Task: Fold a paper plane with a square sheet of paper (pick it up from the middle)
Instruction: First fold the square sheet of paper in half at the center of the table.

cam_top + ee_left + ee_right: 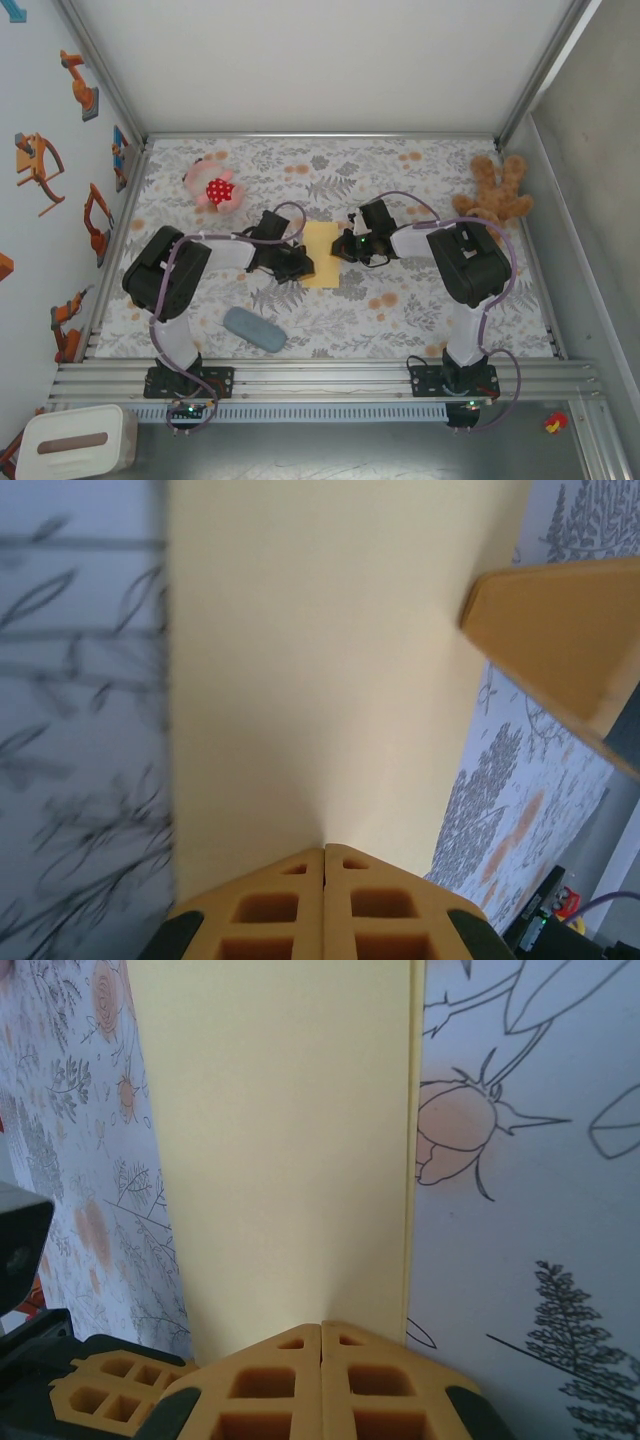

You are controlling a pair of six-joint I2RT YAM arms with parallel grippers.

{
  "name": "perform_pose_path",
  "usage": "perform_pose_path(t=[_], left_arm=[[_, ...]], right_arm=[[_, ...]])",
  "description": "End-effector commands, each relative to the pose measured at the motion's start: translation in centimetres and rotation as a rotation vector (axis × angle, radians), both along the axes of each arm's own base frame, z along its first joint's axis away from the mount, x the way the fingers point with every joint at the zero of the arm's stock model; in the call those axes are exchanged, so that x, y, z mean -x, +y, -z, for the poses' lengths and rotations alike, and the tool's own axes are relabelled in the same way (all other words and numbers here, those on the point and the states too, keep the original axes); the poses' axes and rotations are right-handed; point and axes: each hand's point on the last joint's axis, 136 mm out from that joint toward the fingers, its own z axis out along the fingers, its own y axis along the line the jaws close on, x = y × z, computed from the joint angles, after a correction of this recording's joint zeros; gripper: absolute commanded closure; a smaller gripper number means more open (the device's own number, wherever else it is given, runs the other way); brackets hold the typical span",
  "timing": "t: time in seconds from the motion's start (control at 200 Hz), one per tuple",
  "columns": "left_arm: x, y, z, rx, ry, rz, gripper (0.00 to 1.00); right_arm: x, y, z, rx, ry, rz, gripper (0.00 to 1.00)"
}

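Ana: Orange fingertips sit closest. How does each gripper stand?

Ben: Both pairs are pressed together with no gap. The left gripper [324, 852] and the right gripper [320, 1328] each rest their tips on the yellow paper [320, 255]. I cannot tell whether either one pinches it.

Ana: Where is the paper?

Ben: Mid-table between the two grippers. It lies flat as a narrow oblong, with a doubled edge along its right side in the right wrist view.

Ana: And the surface?

Ben: It is a pale tablecloth [400, 310] printed with grey leaves and orange flowers. A grey-blue pad [254, 328] lies near left, a pink toy [212, 187] far left and a brown teddy bear [495, 195] far right.

Ana: The room?

Ben: White walls and metal rails box the table in. The left wall has robot-arm stickers [80, 85]. A white box [75, 440] sits off the near left corner.
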Motion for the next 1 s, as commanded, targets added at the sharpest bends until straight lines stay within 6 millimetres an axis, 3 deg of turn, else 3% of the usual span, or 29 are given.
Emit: perform_pose_path(t=[0.0, 0.16, 0.25, 0.401, 0.516, 0.746, 0.826, 0.992], left_arm=[[3.8, 4.2, 2.8, -0.132, 0.132, -0.034, 1.00], [5.2, 6.2, 2.3, -0.162, 0.134, -0.034, 1.00], [5.1, 6.2, 0.8, -0.153, 0.106, -0.021, 1.00], [2.7, 4.2, -3.9, -0.056, -0.028, -0.010, 1.00], [0.9, 2.0, -5.9, 0.005, -0.093, -0.001, 1.00], [0.3, -1.1, -3.2, -0.019, -0.025, 0.041, 1.00], [0.9, -0.9, -1.6, -0.044, 0.004, 0.053, 1.00], [3.0, 1.2, 1.0, -0.117, 0.067, 0.046, 1.00]], right_arm=[[9.5, -10.7, 12.2, 0.547, 0.339, 0.067, 1.00], [9.5, -10.8, 12.3, 0.548, 0.338, 0.067, 1.00], [9.6, -10.8, 12.4, 0.548, 0.339, 0.065, 1.00], [9.5, -10.7, 12.3, 0.545, 0.335, 0.067, 1.00], [9.2, -10.5, 12.2, 0.538, 0.331, 0.068, 1.00], [9.1, -10.5, 12.2, 0.538, 0.329, 0.068, 1.00], [9.1, -10.5, 12.1, 0.540, 0.327, 0.069, 1.00], [9.1, -10.5, 12.2, 0.539, 0.328, 0.066, 1.00]])
